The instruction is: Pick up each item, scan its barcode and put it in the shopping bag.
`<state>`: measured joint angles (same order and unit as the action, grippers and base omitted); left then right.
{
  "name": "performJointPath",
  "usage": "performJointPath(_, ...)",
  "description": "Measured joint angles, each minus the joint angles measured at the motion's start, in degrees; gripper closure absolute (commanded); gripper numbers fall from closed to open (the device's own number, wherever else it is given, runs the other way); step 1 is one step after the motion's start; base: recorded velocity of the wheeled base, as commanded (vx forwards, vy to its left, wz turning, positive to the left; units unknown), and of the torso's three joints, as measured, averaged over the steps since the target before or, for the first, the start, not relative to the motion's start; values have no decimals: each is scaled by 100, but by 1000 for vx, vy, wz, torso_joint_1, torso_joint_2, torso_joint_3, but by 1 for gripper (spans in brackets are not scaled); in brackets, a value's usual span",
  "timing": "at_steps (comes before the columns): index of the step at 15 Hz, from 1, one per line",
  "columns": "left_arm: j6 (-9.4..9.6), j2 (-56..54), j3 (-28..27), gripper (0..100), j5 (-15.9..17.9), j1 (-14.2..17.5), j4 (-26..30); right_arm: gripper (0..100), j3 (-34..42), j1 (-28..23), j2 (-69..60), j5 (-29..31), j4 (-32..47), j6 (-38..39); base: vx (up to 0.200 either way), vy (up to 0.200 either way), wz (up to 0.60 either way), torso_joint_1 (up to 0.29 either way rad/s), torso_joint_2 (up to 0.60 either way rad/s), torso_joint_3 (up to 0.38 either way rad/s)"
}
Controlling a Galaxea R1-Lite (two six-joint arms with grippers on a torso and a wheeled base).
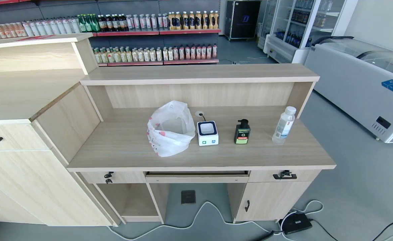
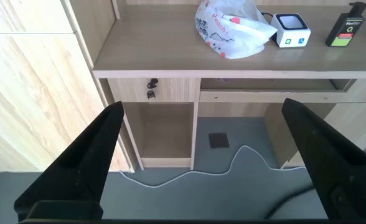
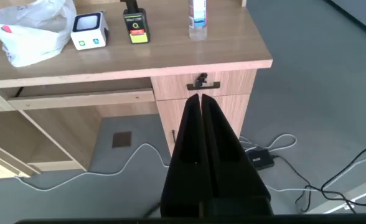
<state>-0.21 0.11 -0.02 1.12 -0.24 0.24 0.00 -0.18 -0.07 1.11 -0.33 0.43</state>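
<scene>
On the counter (image 1: pixel 199 155): I see a row of shopping bag (image 1: pixel 169 130), scanner (image 1: pixel 207 133), pump bottle (image 1: pixel 242 132) and clear bottle (image 1: pixel 284 125), left to right.
Bag: it slumps just beside the scanner with its mouth sagging open; I make out nothing inside.
Items: both bottles stand upright, the pump bottle near the scanner and the clear bottle well apart, toward the right end.
Left claw (image 2: pixel 203 106): spread wide and empty, high in front of the counter, facing the bag end.
Right claw (image 3: pixel 200 99): fingers pressed together with nothing between them, high in front of the counter's right end.
Stage: I judge the job unstarted, with neither bottle scanned or bagged.
Risk, bottle: the clear one is tall and narrow. If I bring in the right claw without opening it, a nudge could tip it and roll it off the end.
Risk, scanner: grabbing the pump bottle carelessly could bump the scanner.
Risk, bag: the limp rim may fold under a lowered item, so it lands outside.
Risk, top shelf (image 1: pixel 199 74): a high reach could clip it.
</scene>
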Motion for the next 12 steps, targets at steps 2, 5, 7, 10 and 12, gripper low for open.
performJointPath(2,-1,0,0,0,0,-2,2,100,0,2,0,0,0,0,200,0,0,7,0,-2)
performJointPath(5,0,0,2,0,0,-2,0,100,0,0,0,-21,1,-67,200,0,0,1,2,1)
performJointPath(7,5,-1,2,0,2,-2,0,100,-33,5,26,-79,15,-199,200,0,0,2,2,2)
performJointPath(10,-23,-1,2,0,0,-2,2,100,-873,87,674,-455,130,-261,67,0,0,2,1,1)
performJointPath(12,-23,-1,2,0,0,-2,2,100,-1664,115,1688,-657,54,-267,0,0,0,0,0,0)
